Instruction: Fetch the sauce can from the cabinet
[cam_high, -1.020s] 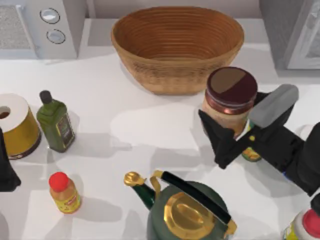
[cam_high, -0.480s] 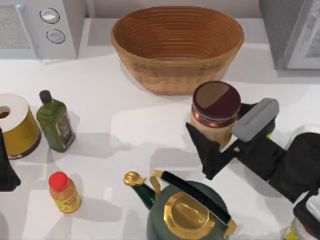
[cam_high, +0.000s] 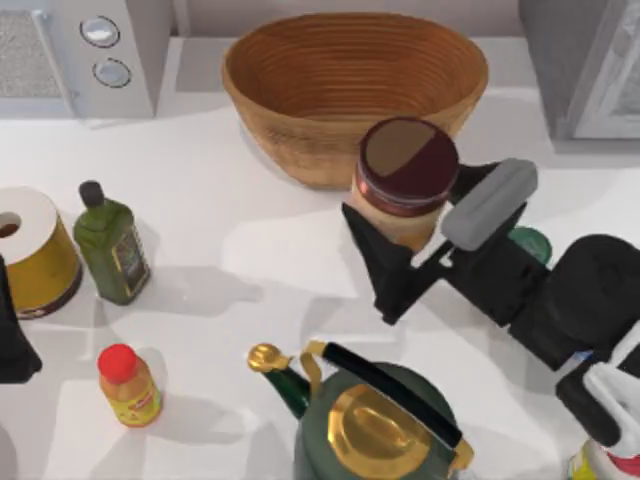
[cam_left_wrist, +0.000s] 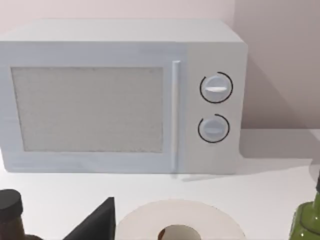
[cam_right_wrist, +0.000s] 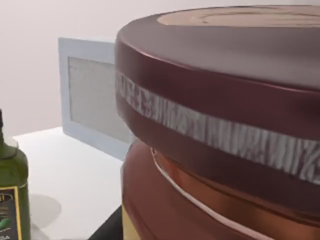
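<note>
The sauce can (cam_high: 408, 165) is outside the cabinet (cam_high: 585, 65) and sits upright over the table (cam_high: 250, 250), just in front of the wicker basket (cam_high: 350, 85), at about 1 o'clock from the table centre. The right gripper (cam_high: 425, 235) is clamped on the can, one dark finger on its near side and the grey-padded finger on its far right side. In the right wrist view the can's dark red rim and tan side (cam_right_wrist: 215, 125) sit very close to the lens.

Status: retrieval from the cabinet, at 2 o'clock, appears complete. Remaining: set-down and release. Whether the can rests on the table or is held slightly above it cannot be told.

The left gripper (cam_high: 10, 340) is parked at 9 o'clock beside the yellow can (cam_high: 30, 250); whether its jaws are apart or together cannot be told.
</note>
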